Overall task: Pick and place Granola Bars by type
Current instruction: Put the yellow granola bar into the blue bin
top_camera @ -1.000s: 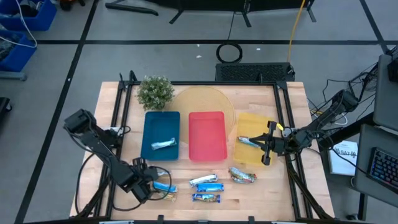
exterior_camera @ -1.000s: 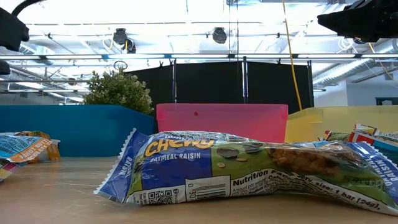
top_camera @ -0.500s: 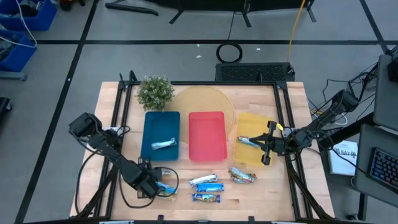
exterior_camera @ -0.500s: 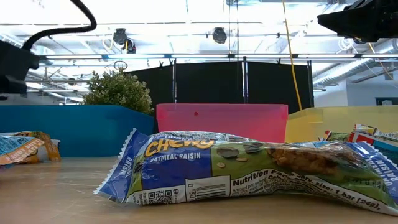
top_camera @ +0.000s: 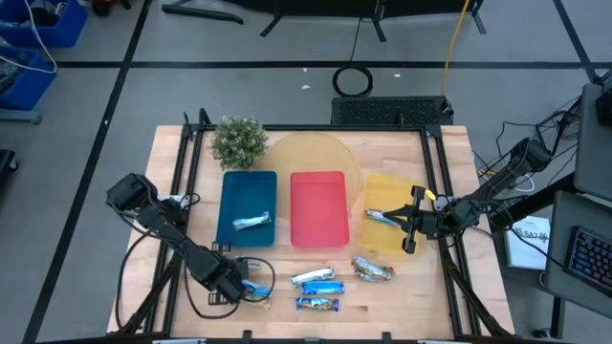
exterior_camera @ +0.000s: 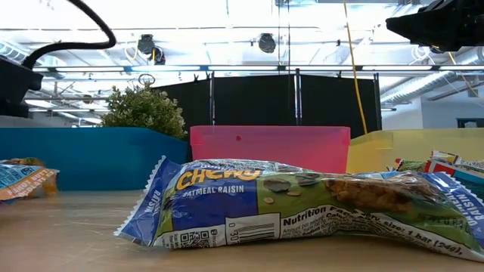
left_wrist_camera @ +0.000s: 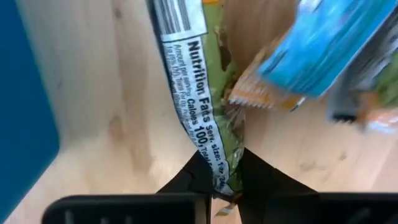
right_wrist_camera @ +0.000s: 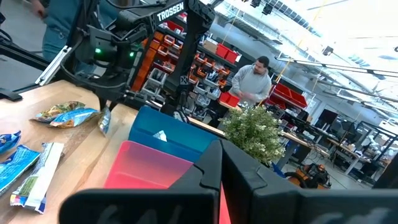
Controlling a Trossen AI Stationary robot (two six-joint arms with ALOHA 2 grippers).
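Note:
Granola bars lie scattered at the table's near edge. My left gripper point(top_camera: 236, 284) is at the near left, shut on the end of a green-and-white bar point(left_wrist_camera: 193, 93). A blue bar point(left_wrist_camera: 323, 43) and an orange-edged one point(left_wrist_camera: 261, 93) lie just beyond it. More bars point(top_camera: 318, 283) point(top_camera: 317, 305) point(top_camera: 373, 269) lie flat on the wood toward the right. One bar point(top_camera: 251, 222) lies in the blue tray point(top_camera: 229, 191), and another point(top_camera: 382, 216) lies in the yellow tray point(top_camera: 387, 186). My right gripper point(top_camera: 406, 229) hangs shut above the yellow tray with nothing in it. My left gripper pinches the crimped end of the bar's wrapper point(left_wrist_camera: 217, 155) between its two fingers point(left_wrist_camera: 196, 177). The bar stretches away from the fingers, in line with them, its printed back showing. Whether its far end rests on the table, I cannot tell.
A red tray point(top_camera: 318, 182) sits between the blue and yellow ones. A potted plant point(top_camera: 238, 140) stands at the far left, next to a round mat point(top_camera: 316, 153). In the low view a Chewy bar point(exterior_camera: 302, 211) fills the foreground. A person point(right_wrist_camera: 252, 78) stands beyond the table.
My left gripper has come down and moved a little toward the table's right edge, onto the bars at the near left. The bars there have shifted slightly. My right arm has kept still.

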